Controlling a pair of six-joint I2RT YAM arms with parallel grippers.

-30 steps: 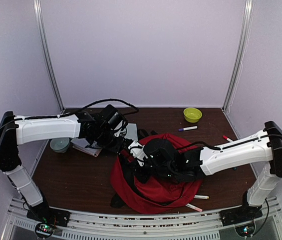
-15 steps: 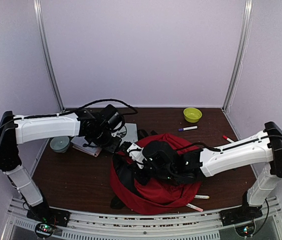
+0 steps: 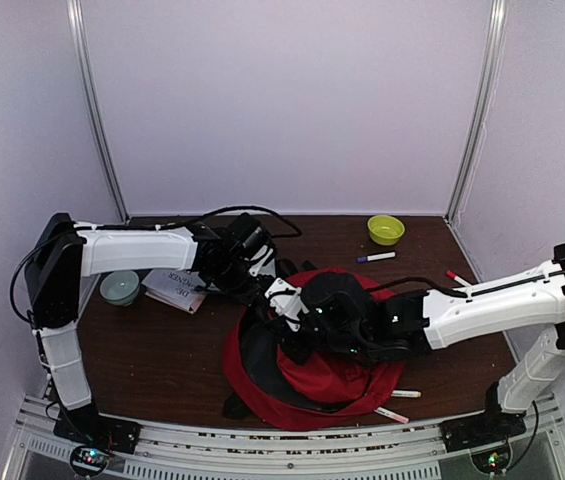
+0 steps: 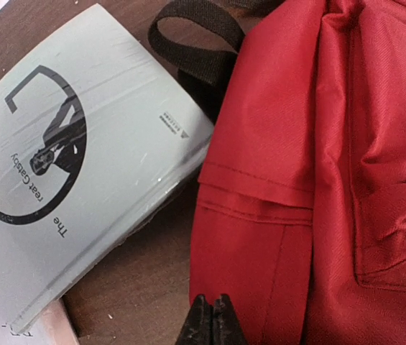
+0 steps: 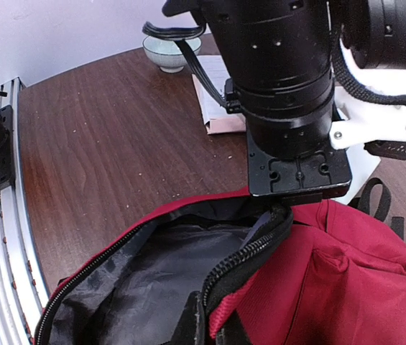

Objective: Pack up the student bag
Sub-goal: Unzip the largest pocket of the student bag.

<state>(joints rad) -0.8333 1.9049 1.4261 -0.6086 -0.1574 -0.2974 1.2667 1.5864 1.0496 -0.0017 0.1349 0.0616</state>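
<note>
Here student bag (image 5: 346,287) rim pinched in right claw (image 5: 204,325).

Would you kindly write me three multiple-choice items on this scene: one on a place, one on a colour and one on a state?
1. Where does the yellow-green bowl stand?
A. near the table's far right corner
B. inside the backpack
C. on a book

2. What colour is the red backpack's lining?
A. white
B. dark grey
C. yellow

3. The backpack's main compartment is:
A. zipped shut
B. open
C. covered by a book

Answers:
1 A, it stands alone on bare wood at the far right.
2 B, the right wrist view shows dark fabric inside.
3 B, its zipper rim gapes.
</note>
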